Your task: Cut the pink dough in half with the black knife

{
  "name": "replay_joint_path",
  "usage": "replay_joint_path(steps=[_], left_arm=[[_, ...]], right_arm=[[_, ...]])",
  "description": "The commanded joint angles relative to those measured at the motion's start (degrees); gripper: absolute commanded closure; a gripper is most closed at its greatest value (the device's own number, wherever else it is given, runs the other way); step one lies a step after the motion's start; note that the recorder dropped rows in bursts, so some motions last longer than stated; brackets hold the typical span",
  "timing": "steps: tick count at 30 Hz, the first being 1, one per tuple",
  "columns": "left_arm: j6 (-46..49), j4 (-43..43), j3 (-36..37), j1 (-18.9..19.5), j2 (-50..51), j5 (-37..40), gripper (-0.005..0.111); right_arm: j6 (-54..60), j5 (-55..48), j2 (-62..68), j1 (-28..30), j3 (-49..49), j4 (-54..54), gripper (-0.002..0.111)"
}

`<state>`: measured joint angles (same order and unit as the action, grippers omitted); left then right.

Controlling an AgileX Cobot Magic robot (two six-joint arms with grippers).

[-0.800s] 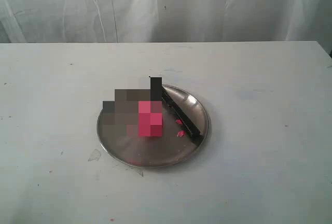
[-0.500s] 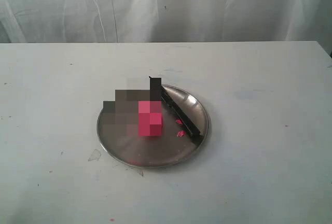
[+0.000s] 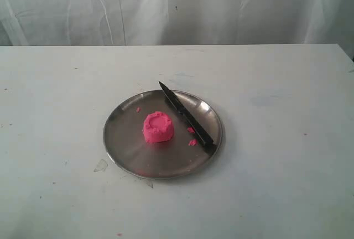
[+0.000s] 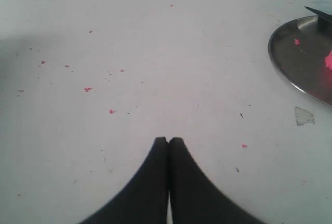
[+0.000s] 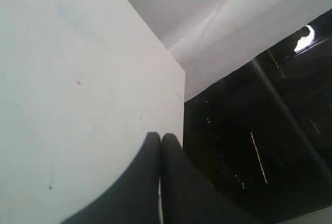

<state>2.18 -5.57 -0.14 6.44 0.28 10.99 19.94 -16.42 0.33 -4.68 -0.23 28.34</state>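
The pink dough (image 3: 158, 127) sits as one round lump with a dented top on the round metal plate (image 3: 133, 150). To its right the black knife (image 3: 187, 117) lies across the plate, tip pointing to the far rim, handle at the near right rim. Neither arm shows in the exterior view. My left gripper (image 4: 168, 140) is shut and empty over bare table, with the plate's rim (image 4: 275, 63) and a sliver of the dough (image 4: 329, 60) far off at the frame's edge. My right gripper (image 5: 161, 137) is shut and empty above the table's edge.
Tiny pink crumbs (image 3: 191, 141) lie on the plate beside the knife, and more crumbs (image 4: 87, 88) dot the white table (image 3: 276, 183). A white curtain (image 3: 177, 6) hangs behind. Past the table edge in the right wrist view is a dark drop (image 5: 249, 146).
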Motion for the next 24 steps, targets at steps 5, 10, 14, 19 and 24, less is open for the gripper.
replay_joint_path(steps=[5,10,14,19,24], left_arm=[[-0.24,-0.15,0.14,-0.42,-0.28,-0.27,0.107],[-0.24,-0.15,0.14,-0.42,-0.28,-0.27,0.107],[-0.24,-0.15,0.14,-0.42,-0.28,-0.27,0.107],[-0.24,-0.15,0.14,-0.42,-0.28,-0.27,0.107],[-0.24,-0.15,0.14,-0.42,-0.28,-0.27,0.107]], right_arm=[[-26.56,20.67,-0.33,-0.24,0.23,-11.68,0.108],[-43.51,26.69,-0.33,-0.24,0.23,-13.19,0.108],[-46.35,26.69,-0.33,-0.24,0.23,-13.19,0.108],[-46.33,26.81,-0.33,-0.24,0.23,-13.19,0.108],[-45.83,26.79,-0.33,-0.24,0.23,-13.19,0.108]])
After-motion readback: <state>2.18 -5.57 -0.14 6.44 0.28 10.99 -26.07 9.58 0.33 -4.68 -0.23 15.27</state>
